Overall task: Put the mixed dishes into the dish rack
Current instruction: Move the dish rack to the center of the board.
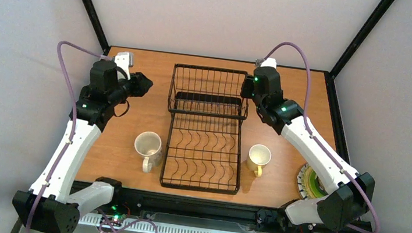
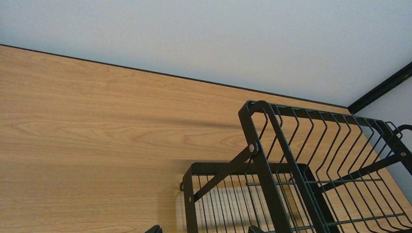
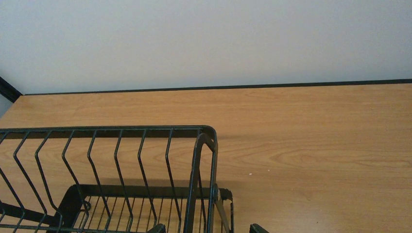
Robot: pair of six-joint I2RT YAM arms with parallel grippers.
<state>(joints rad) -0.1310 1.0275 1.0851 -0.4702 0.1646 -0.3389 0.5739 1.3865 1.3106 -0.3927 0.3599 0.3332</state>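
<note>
- My left gripper (image 1: pixel 143 84) hangs spread wide and holds nothing, just left of the dish rack (image 1: pixel 207 115), by its far basket.
- My right gripper (image 1: pixel 246 87) gapes too, at the basket's right rim.
- The white mug (image 1: pixel 148 145) stands near left of the rack, the cream-yellow mug (image 1: pixel 259 156) near right.

- Left gripper (image 1: pixel 141 85): the dish rack (image 1: pixel 205 129) basket wall blocks its right; bare table (image 1: pixel 133 121) lies ahead and to its left.
- Right gripper (image 1: pixel 247 88): the basket corner crowds its left; bare wood to its right.
- Behind them, the white mug (image 1: pixel 148 148) and the cream-yellow mug (image 1: pixel 258 158) flank the rack.
</note>
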